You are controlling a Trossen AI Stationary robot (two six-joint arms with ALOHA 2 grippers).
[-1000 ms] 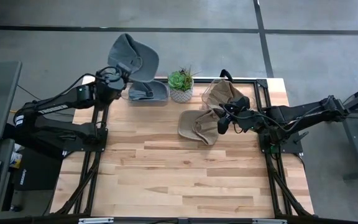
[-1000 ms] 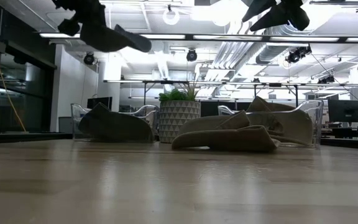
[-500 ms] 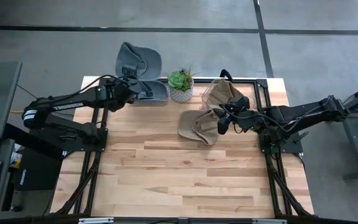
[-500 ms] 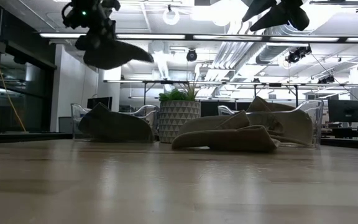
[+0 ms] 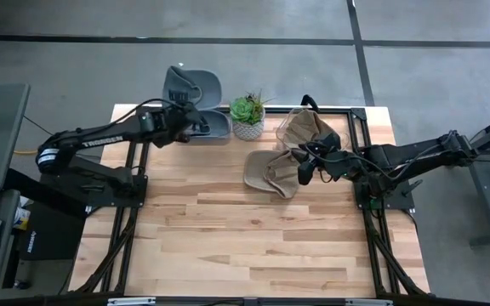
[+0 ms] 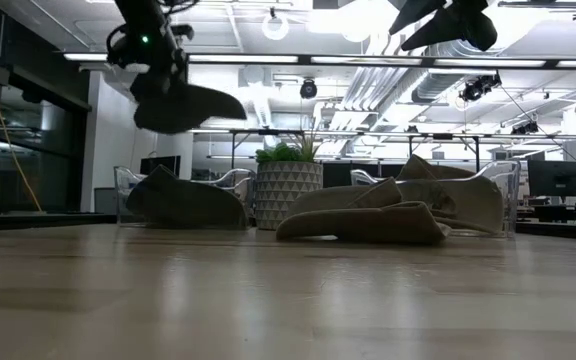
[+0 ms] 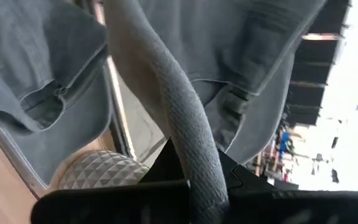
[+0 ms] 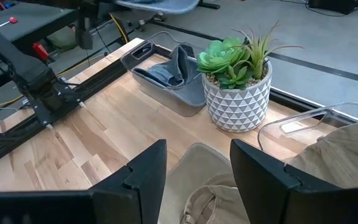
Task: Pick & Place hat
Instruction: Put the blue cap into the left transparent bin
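Note:
A grey hat (image 5: 190, 86) hangs in the air over the far left clear bin (image 5: 225, 136), where another grey hat (image 5: 204, 127) lies. My left gripper (image 5: 196, 121) is shut on the raised hat, which shows in the low view as a dark shape (image 6: 183, 104) under the gripper (image 6: 154, 70). A tan hat (image 5: 269, 172) lies flat on the table. My right gripper (image 5: 304, 168) hovers open just right of it and above it, touching nothing. More tan hats (image 5: 311, 127) fill the right clear bin. My left gripper pinches the grey hat's thick rolled rim (image 7: 196, 163) between its two fingers, which lie across that edge. The fingers slant down toward the table's far right. The hat is lifted clear, spreading out beyond the fingers above the bin.
A potted succulent (image 5: 247, 114) in a white patterned pot stands between the two bins at the far edge. Black frame rails (image 5: 134, 178) run along both sides of the wooden table. The near half of the table (image 5: 253, 246) is bare wood.
My left gripper has moved toward the table's right and down, over the left bin, rolling its wrist as it went. The grey hat has come along, turned about and now hangs lower.

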